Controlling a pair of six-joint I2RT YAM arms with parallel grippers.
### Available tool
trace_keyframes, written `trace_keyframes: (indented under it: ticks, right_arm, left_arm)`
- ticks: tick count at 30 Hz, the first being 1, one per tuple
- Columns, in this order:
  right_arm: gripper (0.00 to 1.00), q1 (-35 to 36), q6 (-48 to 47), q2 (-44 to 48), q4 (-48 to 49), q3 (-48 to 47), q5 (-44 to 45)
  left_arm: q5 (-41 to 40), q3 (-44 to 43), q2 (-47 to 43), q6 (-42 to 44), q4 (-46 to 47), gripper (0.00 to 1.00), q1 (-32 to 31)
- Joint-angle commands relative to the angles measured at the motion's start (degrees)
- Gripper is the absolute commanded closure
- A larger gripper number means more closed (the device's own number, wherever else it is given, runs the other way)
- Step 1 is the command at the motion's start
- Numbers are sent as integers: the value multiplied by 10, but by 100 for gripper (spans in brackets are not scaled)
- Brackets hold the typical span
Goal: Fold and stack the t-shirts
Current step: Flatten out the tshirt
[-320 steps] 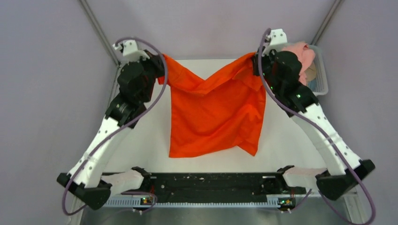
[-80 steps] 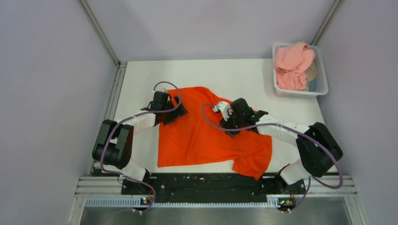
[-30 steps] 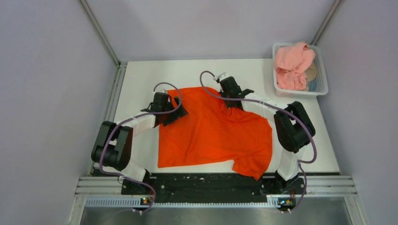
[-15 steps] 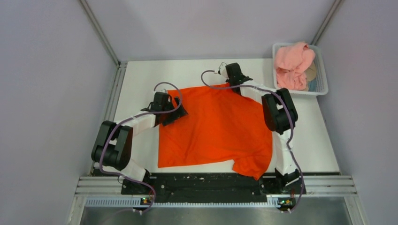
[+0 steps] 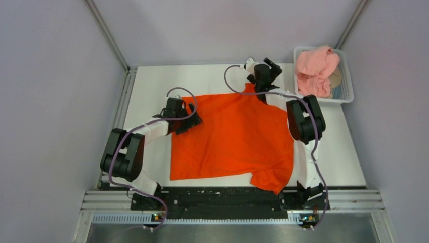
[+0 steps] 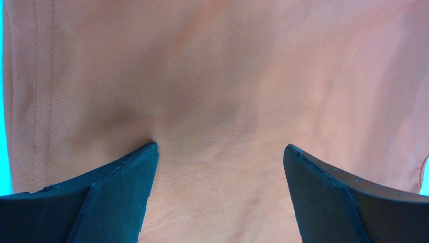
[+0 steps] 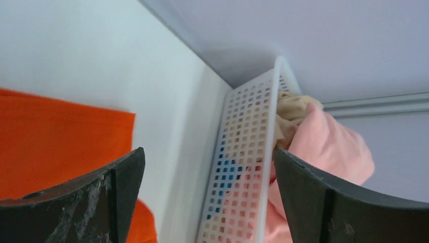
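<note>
The orange-red t-shirt [image 5: 232,136] lies spread flat across the middle of the table, one sleeve bunched near the front right. My left gripper [image 5: 188,121] is open over its far left corner; in the left wrist view, the fingertips [image 6: 126,187] stand wide apart on the fabric [image 6: 217,76] with nothing pinched. My right gripper [image 5: 270,67] is open just past the shirt's far right corner and holds nothing. The right wrist view looks between its fingers [image 7: 207,187] at the side of the white basket. The pale pink t-shirt [image 5: 314,68] [image 7: 329,147] lies crumpled in the basket.
The white mesh basket [image 5: 348,88] [image 7: 243,167] stands at the back right corner, close to my right gripper, with other cloth under the pink shirt. Grey walls enclose the table on three sides. A black rail [image 5: 217,198] runs along the front edge.
My right gripper dragged the shirt's far right corner toward the back right, flattening the shirt, then opened and let go. The left arm has moved down and opened its gripper.
</note>
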State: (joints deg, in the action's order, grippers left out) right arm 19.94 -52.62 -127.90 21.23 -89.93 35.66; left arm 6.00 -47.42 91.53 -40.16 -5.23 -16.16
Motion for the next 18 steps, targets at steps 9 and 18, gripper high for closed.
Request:
trace_keyframes:
  ticks: [9,18]
  right_arm:
    - [1,-5,608,231,-296,129,-269]
    - [1,-15,678,213,-320,194,-281]
  left_arm:
    - [2,-36,-7,7,-33,1,1]
    - [-11,-116,50,13,-53,1,13]
